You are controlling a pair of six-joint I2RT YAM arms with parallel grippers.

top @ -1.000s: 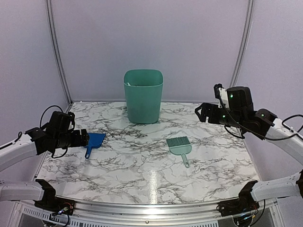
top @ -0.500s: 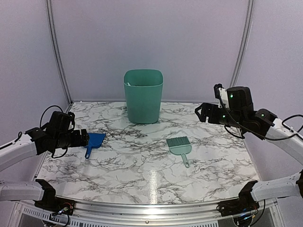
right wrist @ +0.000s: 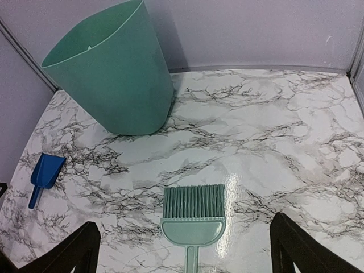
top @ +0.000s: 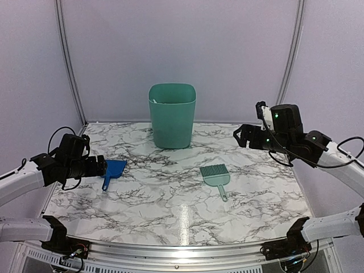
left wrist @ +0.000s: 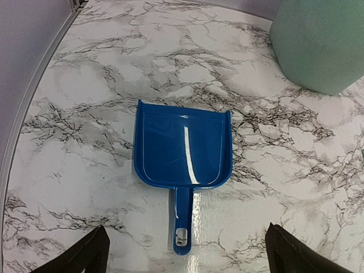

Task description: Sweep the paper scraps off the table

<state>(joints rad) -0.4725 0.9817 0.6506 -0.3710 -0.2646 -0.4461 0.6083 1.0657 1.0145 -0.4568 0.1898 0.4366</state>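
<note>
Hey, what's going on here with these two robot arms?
Nothing is being held. The left gripper hangs open beside the blue dustpan, which lies flat on the table. The right gripper hangs open above the table, back from the green brush lying there. A green bin stands near the far edge. No paper scraps show on the table.

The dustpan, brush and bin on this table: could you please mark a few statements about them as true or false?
1. The blue dustpan lies flat on the table, not gripped. True.
2. The right gripper holds the green brush. False: its jaws are open and empty; the brush lies on the table.
3. The green bin stands upright near the back edge. True.
4. The brush's bristles point toward the arms. False: they point toward the back; the handle points toward the arms.
</note>
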